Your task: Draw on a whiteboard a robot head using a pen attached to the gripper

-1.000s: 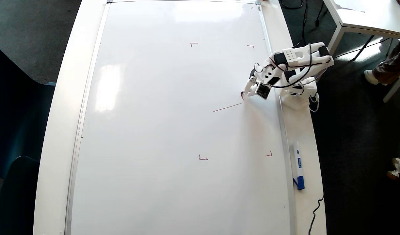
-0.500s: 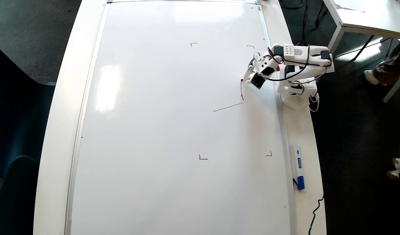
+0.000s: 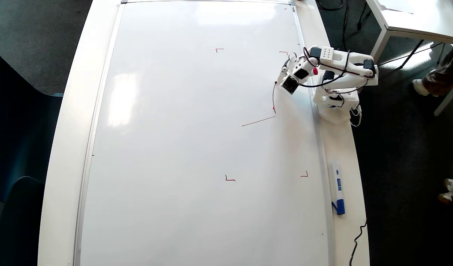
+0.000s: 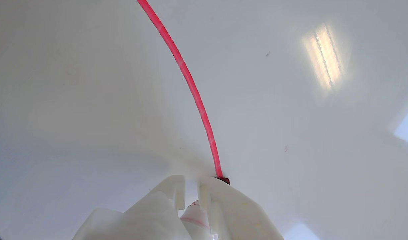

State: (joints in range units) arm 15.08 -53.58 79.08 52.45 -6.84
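The robot head [image 3: 273,96] is barely begun: so far I make out only a curved red stroke running down the right part of the whiteboard [image 3: 174,147], and a second straight stroke slanting away from its lower end toward the middle. I'd judge the square outline half open at best, with the inner rectangles and the stalked box all left to do. The four red corner marks [image 3: 219,49] frame a region that is blank apart from these two strokes.

The gripper [image 4: 191,186] is closed around the pen [image 4: 195,213], whose dark tip touches the board at the end of the red line in the wrist view. It works close to the board's right edge, toward the top right corner, beside the arm's base. The pen's long axis seems steeply tilted, tip down onto the board, though little of the barrel shows. A blue-capped marker [image 3: 337,188] lies idle on the surface along the right edge.
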